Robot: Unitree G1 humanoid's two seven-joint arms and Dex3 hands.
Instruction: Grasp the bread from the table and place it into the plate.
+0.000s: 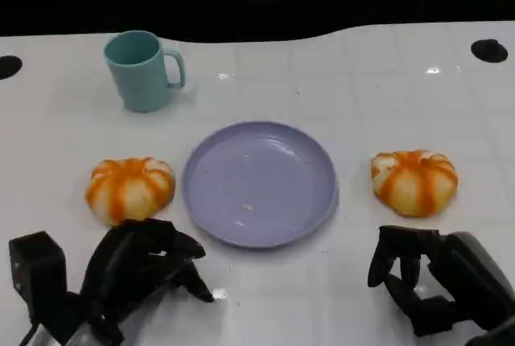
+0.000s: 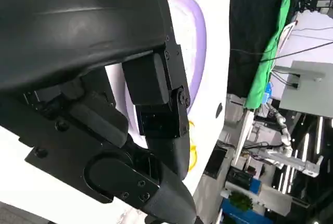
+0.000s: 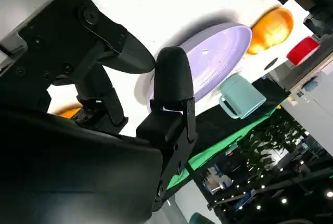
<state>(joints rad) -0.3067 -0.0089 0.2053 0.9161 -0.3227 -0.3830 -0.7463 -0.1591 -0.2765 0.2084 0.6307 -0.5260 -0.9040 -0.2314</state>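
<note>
Head view shows a white table (image 1: 346,80) with four things on it: one plate, two pieces of bread and one mug. The lilac plate (image 1: 259,183) lies in the centre of the frame, and nothing is in it. One bread (image 1: 130,189), orange with white stripes, sits just beside the plate on its left side. The second bread (image 1: 414,182) sits on the right side, a little more apart from the plate. The teal mug (image 1: 143,69) stands upright in the upper left of the frame, its handle turned to the right.

The left hand (image 1: 141,261) is at the lower left, just below the left bread; its fingers are spread loosely and it holds nothing. The right hand (image 1: 422,278) is at the lower right, below the second bread, its fingers partly curled but apart, also with nothing in them.
</note>
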